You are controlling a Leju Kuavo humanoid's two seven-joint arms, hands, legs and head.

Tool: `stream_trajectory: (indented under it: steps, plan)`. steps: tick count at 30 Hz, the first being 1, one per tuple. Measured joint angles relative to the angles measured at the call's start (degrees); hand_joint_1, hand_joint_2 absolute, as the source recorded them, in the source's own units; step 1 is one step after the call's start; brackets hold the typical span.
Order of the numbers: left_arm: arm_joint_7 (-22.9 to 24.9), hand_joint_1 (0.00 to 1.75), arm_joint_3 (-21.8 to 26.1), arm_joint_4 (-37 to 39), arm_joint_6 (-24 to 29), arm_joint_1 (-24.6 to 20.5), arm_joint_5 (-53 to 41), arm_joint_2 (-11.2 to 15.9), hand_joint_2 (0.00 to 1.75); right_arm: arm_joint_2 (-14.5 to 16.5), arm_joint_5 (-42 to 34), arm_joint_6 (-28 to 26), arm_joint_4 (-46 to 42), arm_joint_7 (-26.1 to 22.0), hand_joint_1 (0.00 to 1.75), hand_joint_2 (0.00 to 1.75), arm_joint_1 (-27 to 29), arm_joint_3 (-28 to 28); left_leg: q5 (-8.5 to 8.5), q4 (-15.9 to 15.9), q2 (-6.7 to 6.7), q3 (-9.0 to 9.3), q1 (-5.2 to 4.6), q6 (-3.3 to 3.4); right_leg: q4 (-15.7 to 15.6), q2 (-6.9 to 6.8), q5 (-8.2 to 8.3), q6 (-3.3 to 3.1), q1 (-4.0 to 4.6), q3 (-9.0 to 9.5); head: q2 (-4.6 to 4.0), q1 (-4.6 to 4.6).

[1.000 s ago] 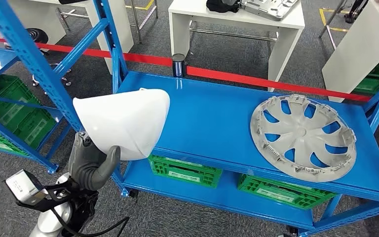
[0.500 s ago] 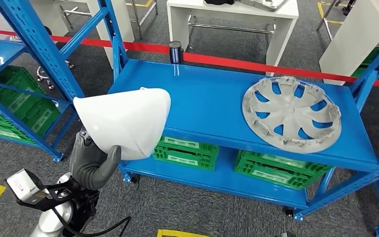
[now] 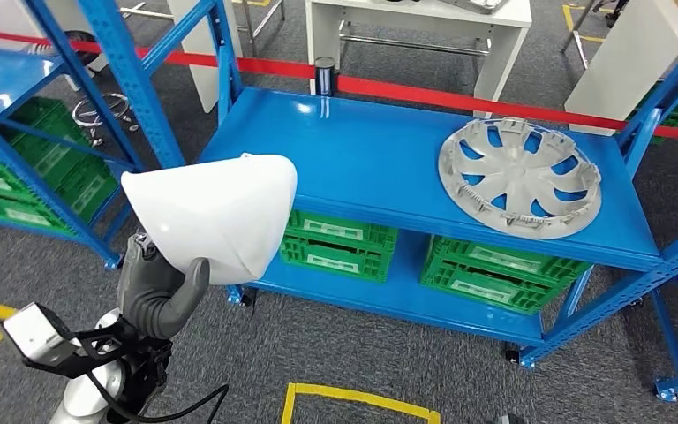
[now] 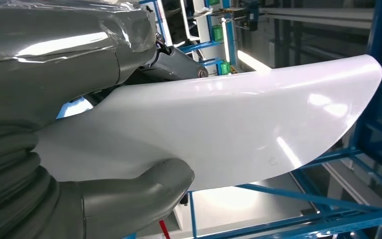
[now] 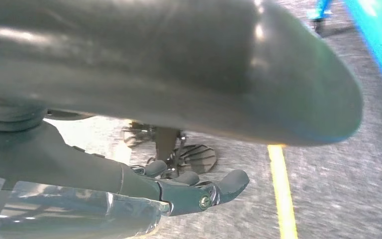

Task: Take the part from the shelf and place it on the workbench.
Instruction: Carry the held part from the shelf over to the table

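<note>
Wheel cover (image 3: 519,177) on shelf (image 3: 362,168), crates (image 3: 337,244) beneath.

blue shelf (image 3: 362,168), grey wheel cover (image 3: 519,177) on top

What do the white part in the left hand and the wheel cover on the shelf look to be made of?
White part: probably moulded plastic, glossy, going by the sharp light streaks on its smooth curved shell. Wheel cover: likely plastic too, matt grey, with thin spokes, rim clips and no shine. Left hand grips the white part.

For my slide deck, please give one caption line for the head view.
Left robot hand holds a white curved part beside a blue shelf carrying a grey wheel cover.
</note>
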Motion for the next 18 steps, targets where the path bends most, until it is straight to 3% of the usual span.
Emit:
stream_trajectory:
  steps: [2,3,4,5,7,9,10,11,13,14,15,17,18]
  plan:
    - [0.0,1.68,0.02,0.0,-0.01,0.06,0.0,-0.07,1.75,-0.01,0.04,0.0,-0.01,0.1,0.0,0.0,-0.04,0.06,1.62,0.08,0.03,-1.83,-0.25,0.37,7.41,0.03,-5.39,-0.74,0.02,-2.17,0.0,0.31]
    - [0.01,1.68,0.04,0.01,-0.03,0.11,0.0,-0.09,1.75,-0.07,0.04,0.0,-0.02,0.1,0.0,0.0,-0.11,0.09,2.42,0.13,0.05,-2.89,-0.4,0.43,10.95,0.03,-6.84,-0.62,0.02,-2.7,0.0,0.35]
    - [0.01,1.68,0.06,0.01,-0.08,0.12,0.0,-0.1,1.75,-0.13,0.06,0.0,-0.03,0.13,0.0,0.0,-0.16,0.11,3.22,0.19,0.07,-3.97,-0.51,0.44,13.15,0.03,-7.05,-0.19,0.02,-2.48,0.0,0.35]
    - [0.01,1.68,0.08,0.01,-0.13,0.13,0.0,-0.1,1.75,-0.16,0.08,0.0,-0.05,0.17,0.0,0.0,-0.22,0.15,3.97,0.27,0.08,-5.0,-0.59,0.39,13.43,0.02,-6.27,0.38,0.03,-1.29,0.0,0.35]
    - [0.01,1.68,0.13,0.01,-0.22,0.14,-0.01,-0.1,1.75,-0.19,0.11,0.0,-0.13,0.3,0.0,0.0,-0.38,0.21,5.27,0.63,0.07,-6.81,-0.65,0.15,7.95,0.02,-4.23,1.09,0.06,3.99,0.0,0.36]
    - [0.01,1.68,0.25,0.0,-0.25,0.16,-0.01,-0.11,1.75,-0.25,0.11,-0.01,-0.27,0.38,0.0,0.0,-0.73,0.25,6.29,1.18,0.1,-8.06,-0.78,-0.34,-0.64,0.04,-4.9,0.68,0.34,10.12,0.0,0.32]
    - [0.01,1.68,0.32,-0.01,-0.27,0.17,-0.01,-0.13,1.75,-0.27,0.11,-0.02,-0.33,0.4,0.0,0.0,-0.9,0.27,6.8,1.33,0.16,-8.4,-0.76,-0.68,-3.35,0.07,-5.63,0.32,0.55,11.74,0.0,0.32]
    - [0.01,1.68,0.38,-0.01,-0.28,0.19,-0.01,-0.15,1.75,-0.3,0.11,-0.03,-0.38,0.42,0.0,0.0,-1.02,0.3,7.35,1.36,0.22,-8.62,-0.7,-1.07,-4.66,0.09,-6.05,-0.08,0.79,12.27,0.0,0.28]
    - [0.01,1.68,0.47,-0.01,-0.31,0.23,-0.01,-0.18,1.75,-0.26,0.11,-0.05,-0.39,0.5,0.0,0.0,-1.03,0.4,7.78,1.44,0.17,-9.01,-0.41,-1.91,-4.79,0.01,-5.23,-0.89,0.79,11.46,0.0,0.29]
    - [0.01,1.68,0.51,-0.01,-0.31,0.27,-0.01,-0.19,1.75,-0.23,0.11,-0.07,-0.39,0.55,0.0,0.0,-1.03,0.47,6.55,2.3,0.09,-9.45,-0.24,-2.34,-4.84,-0.09,-4.58,-1.37,0.67,10.99,0.0,0.22]
    - [0.01,1.68,0.56,-0.01,-0.31,0.31,-0.01,-0.19,1.75,-0.19,0.11,-0.08,-0.4,0.59,0.0,0.0,-1.07,0.54,4.27,4.18,0.01,-10.15,-0.07,-2.75,-4.9,-0.19,-3.87,-1.73,0.56,10.41,0.0,0.19]
    - [0.01,1.68,0.62,0.0,-0.31,0.38,-0.01,-0.18,1.75,-0.18,0.11,-0.1,-0.41,0.63,0.0,0.0,-1.16,0.64,-1.76,11.16,-0.04,-11.98,0.35,-3.45,-4.81,-0.31,-2.45,-2.11,0.62,8.89,0.0,0.08]
    - [0.01,1.68,0.64,0.01,-0.31,0.41,-0.01,-0.17,1.75,-0.18,0.11,-0.1,-0.42,0.64,0.0,0.0,-1.18,0.68,-3.56,14.86,-0.04,-12.65,0.51,-3.69,-4.72,-0.32,-1.7,-2.12,0.71,8.05,0.0,0.06]
